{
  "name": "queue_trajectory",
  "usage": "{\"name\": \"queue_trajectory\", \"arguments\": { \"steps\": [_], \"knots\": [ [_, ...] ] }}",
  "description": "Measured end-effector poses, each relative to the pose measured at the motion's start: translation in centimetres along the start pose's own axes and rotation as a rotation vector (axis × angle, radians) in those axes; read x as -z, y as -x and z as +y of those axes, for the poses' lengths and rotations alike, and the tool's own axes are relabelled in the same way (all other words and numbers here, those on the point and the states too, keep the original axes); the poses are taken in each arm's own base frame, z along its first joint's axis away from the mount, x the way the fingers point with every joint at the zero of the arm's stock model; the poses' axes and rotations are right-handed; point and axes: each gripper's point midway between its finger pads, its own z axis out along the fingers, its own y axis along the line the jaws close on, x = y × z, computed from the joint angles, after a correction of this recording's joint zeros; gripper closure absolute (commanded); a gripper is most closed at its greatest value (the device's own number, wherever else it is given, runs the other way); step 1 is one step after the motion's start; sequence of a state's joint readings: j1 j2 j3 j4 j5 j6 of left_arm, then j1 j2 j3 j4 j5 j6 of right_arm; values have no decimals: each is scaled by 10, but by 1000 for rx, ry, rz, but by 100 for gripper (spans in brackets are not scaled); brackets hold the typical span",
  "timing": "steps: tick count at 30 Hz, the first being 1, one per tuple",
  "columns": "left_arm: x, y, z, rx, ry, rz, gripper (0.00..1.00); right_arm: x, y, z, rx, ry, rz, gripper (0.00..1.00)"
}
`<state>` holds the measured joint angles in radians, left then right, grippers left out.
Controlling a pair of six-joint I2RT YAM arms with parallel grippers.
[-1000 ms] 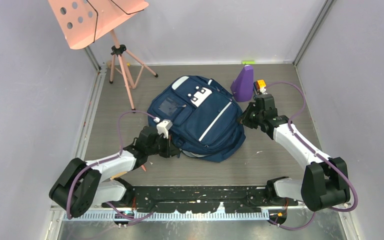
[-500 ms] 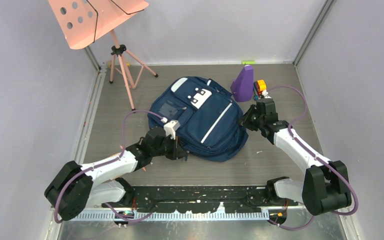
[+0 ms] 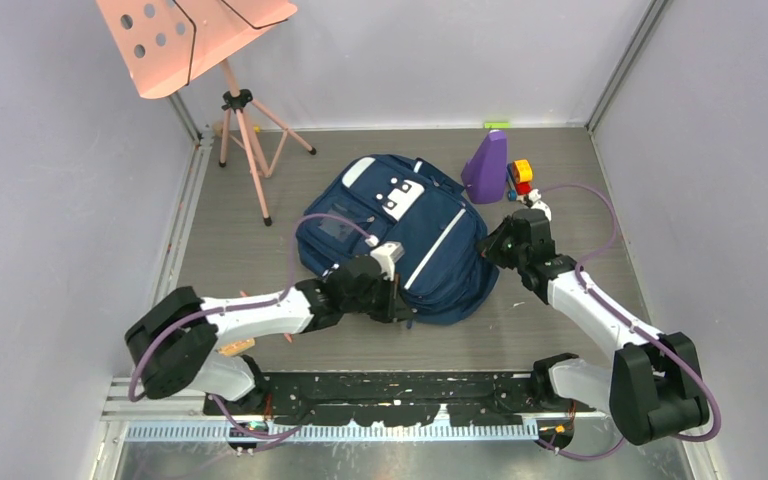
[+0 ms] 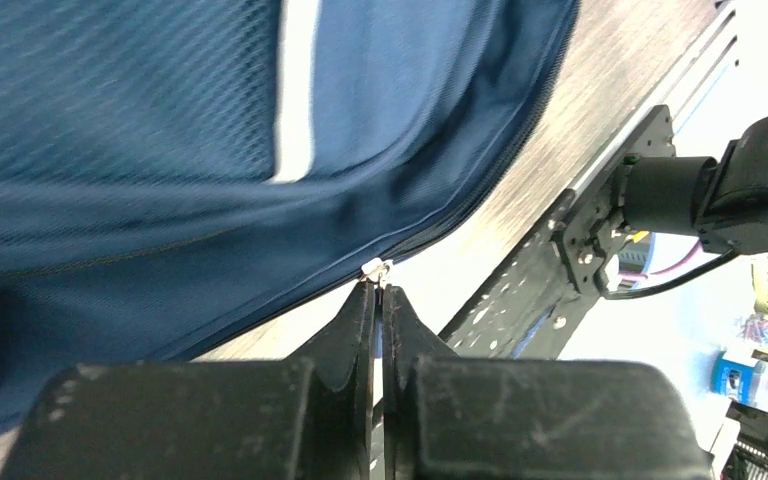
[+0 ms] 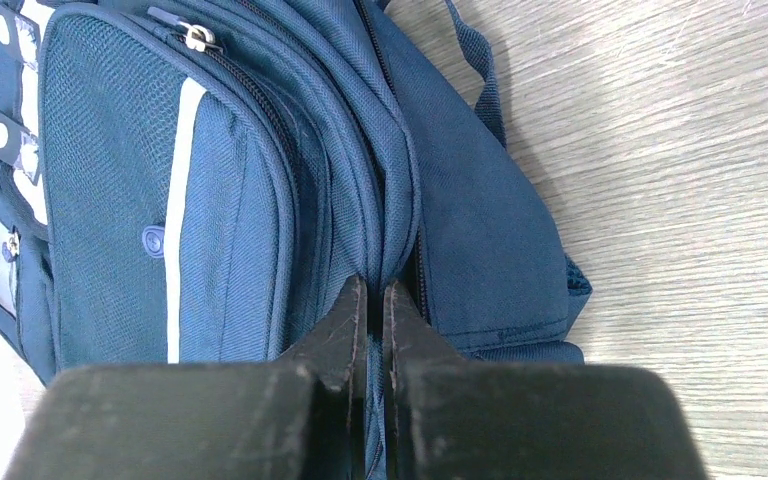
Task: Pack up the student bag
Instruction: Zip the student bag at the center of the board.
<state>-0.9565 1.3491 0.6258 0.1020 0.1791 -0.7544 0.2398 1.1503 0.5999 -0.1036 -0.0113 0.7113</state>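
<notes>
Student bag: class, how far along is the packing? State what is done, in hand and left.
Done: nothing visibly packed; the student bag lies flat. In hand: the left gripper pinches its zipper pull, the right gripper its side fabric. Left: the purple cone and small orange item lie outside the bag.

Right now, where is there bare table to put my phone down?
Bare table lies left of the student bag, in front of the pink stand, and in the near strip between bag and arm bases. Crowded: the back right, where purple cone, orange toy and right gripper cluster.
</notes>
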Motion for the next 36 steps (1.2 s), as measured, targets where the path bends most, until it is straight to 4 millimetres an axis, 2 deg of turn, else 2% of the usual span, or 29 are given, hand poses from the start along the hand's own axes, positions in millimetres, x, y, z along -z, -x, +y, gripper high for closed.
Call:
{"name": "queue_trajectory", "arguments": {
  "steps": [9,15,16,17,19,20,21,22,23,24,26,30,33,36],
  "knots": [
    [-47,1,-50,8,-62,32,100,-2,-3,0,-3,-9,-38,99],
    [-62,0,-50,34,-59,32,100,-3,-2,0,3,-17,-55,100],
    [-63,1,-50,33,-55,28,97,-3,-2,0,4,-19,-56,100],
    [-63,1,-50,32,-54,27,90,-3,-2,0,5,-21,-57,99],
    [-62,2,-47,26,-40,22,69,-3,-2,-1,8,-24,-60,91],
    [-61,3,-46,21,-32,20,57,-2,-2,-2,11,-27,-61,80],
    [-58,3,-45,13,-25,17,45,-1,-2,-2,14,-29,-61,74],
    [-56,5,-45,1,-21,13,36,1,-2,-2,21,-30,-59,62],
    [-51,8,-46,-2,-15,6,29,4,-1,-2,30,-33,-59,58],
    [-46,11,-46,-5,-9,-3,26,7,0,-2,41,-41,-58,49],
    [-32,19,-47,-15,-2,-28,21,15,3,-3,62,-57,-55,39],
    [-3,33,-34,2,33,-80,15,39,11,1,117,-69,-46,34],
    [17,38,-8,38,104,-106,14,56,14,5,147,-62,-30,33],
    [34,38,28,92,197,-123,13,72,5,11,171,-45,6,34]
  ]
}}
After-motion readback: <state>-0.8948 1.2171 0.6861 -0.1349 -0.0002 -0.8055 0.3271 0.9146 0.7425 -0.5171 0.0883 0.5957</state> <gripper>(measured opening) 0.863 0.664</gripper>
